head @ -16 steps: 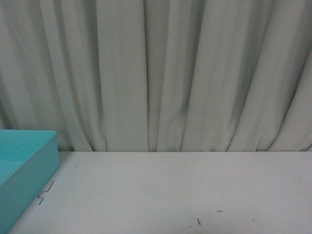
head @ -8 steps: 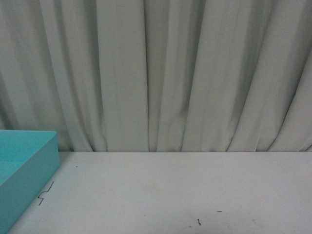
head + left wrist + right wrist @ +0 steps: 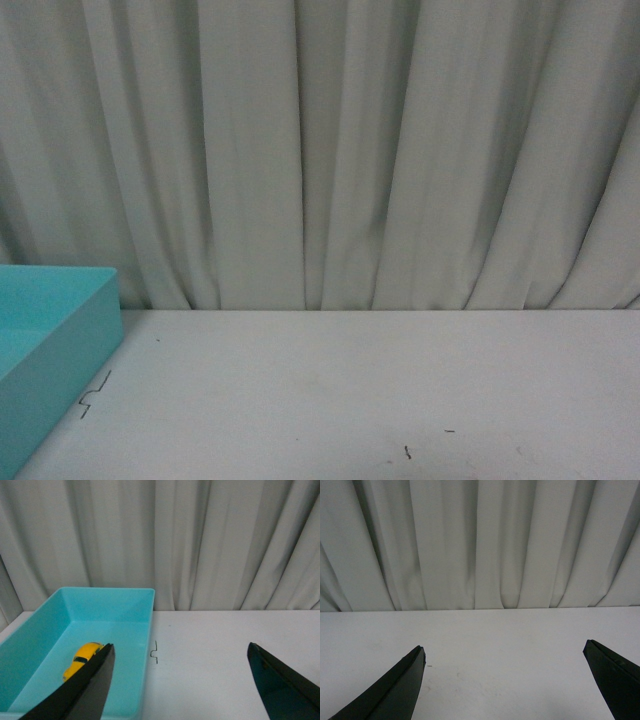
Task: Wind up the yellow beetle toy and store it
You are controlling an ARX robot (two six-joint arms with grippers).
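Note:
The yellow beetle toy [image 3: 81, 658] lies on the floor of the turquoise bin [image 3: 125, 595] in the left wrist view, partly hidden behind one black finger [image 3: 85, 690]. My left gripper [image 3: 180, 652] is open and empty, above the white table beside the bin's edge. My right gripper [image 3: 505, 655] is open and empty over bare white table. In the front view only a corner of the bin [image 3: 60, 340] shows at the far left; the toy and both grippers are out of that view.
A white curtain [image 3: 330, 150] hangs along the back edge of the white table [image 3: 350, 390]. A small bent wire-like mark [image 3: 93, 394] lies on the table just beside the bin, also in the left wrist view [image 3: 155, 652].

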